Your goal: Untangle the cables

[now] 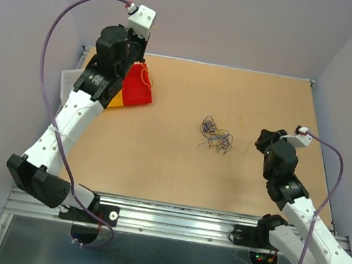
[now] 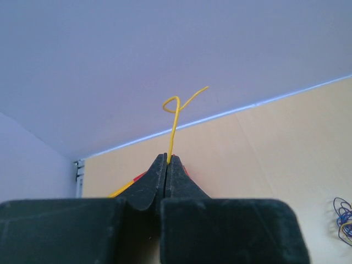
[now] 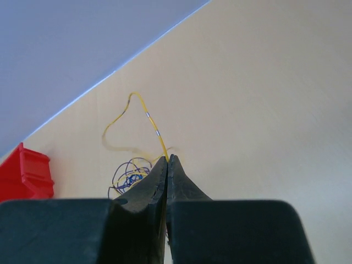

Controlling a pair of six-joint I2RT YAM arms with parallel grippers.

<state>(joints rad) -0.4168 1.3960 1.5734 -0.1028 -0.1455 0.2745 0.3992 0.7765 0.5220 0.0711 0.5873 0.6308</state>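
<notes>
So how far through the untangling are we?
Done: one yellow wire looks free, held in the shut left tool near the red bin. In hand: the right tool is shut on a second yellow wire. Left: the mostly blue tangle mid-table.

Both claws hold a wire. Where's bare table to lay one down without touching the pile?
Free: the near strip between the tangle and the rail; the far strip between tangle and back wall. Crowded: the middle, the yellow wire by the right claw, the red bin near the left claw.
</notes>
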